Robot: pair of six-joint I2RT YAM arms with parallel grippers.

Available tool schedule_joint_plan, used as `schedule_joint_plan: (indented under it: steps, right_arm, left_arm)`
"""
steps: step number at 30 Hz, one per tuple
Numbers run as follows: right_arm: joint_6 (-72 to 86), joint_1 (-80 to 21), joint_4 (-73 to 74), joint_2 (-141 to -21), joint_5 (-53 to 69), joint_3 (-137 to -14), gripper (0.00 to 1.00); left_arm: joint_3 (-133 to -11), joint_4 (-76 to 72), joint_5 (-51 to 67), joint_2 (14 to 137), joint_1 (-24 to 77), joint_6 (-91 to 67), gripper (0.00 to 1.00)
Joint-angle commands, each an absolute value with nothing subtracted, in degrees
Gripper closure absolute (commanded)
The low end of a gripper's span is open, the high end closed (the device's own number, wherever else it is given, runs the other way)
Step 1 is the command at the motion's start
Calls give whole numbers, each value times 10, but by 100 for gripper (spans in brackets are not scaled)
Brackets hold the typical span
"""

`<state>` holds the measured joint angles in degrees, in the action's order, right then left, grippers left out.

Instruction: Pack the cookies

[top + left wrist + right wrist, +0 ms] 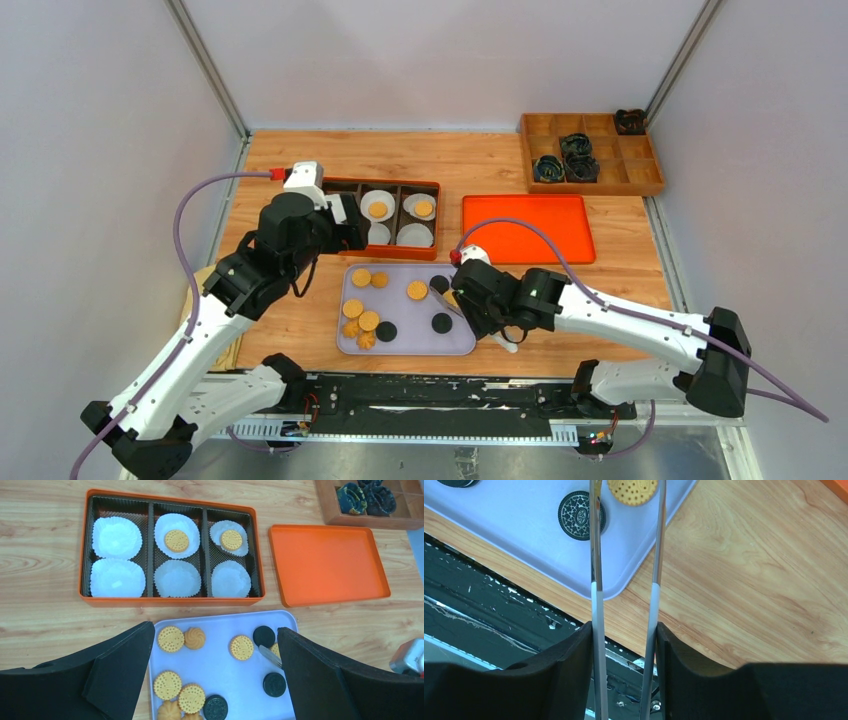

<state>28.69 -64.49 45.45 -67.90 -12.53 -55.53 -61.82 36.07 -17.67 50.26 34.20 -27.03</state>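
Observation:
Several cookies lie on a lilac tray (410, 342): golden round ones (171, 639), black ones (274, 684) and flower-shaped ones (194, 638). An orange box (170, 600) behind the tray holds several white paper cups. Two back cups each hold a golden cookie (177, 540) (231, 539). My left gripper (214, 628) is open and empty, above the tray's far edge. My right gripper (624, 627) holds metal tongs (596, 555). The tong arms stand either side of a golden cookie (632, 491) at the tray's right side, beside a black cookie (580, 509).
The orange lid (527, 228) lies right of the box. A wooden divided organiser (640, 170) with dark bundles stands at the back right. The table's front edge and a black rail (499, 610) run just below the tray.

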Motion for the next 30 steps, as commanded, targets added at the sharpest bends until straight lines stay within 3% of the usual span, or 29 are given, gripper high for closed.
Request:
schedule_joint_plan:
  steps: [1,11,17,22,30]
  right_arm:
    - [288,-651,436,-703,-134,-562,51]
    - [278,-650,426,-750,-148,-586,55]
    - [273,-650,426,-739,-135,-596,85]
    - [273,-650,435,-725,-127,-609,99]
    - [260,-650,441,-706,-120,-664,100]
  left_arm:
    - [-609,351,-173,503,338,-272,0]
    - [-606,353,-179,499,338,-267,0]
    - [-606,354,-182,497,338,-267,0]
    - [-609,355,-180,498,338,-267,0]
    - [-621,367,-208,494,338,-271,0]
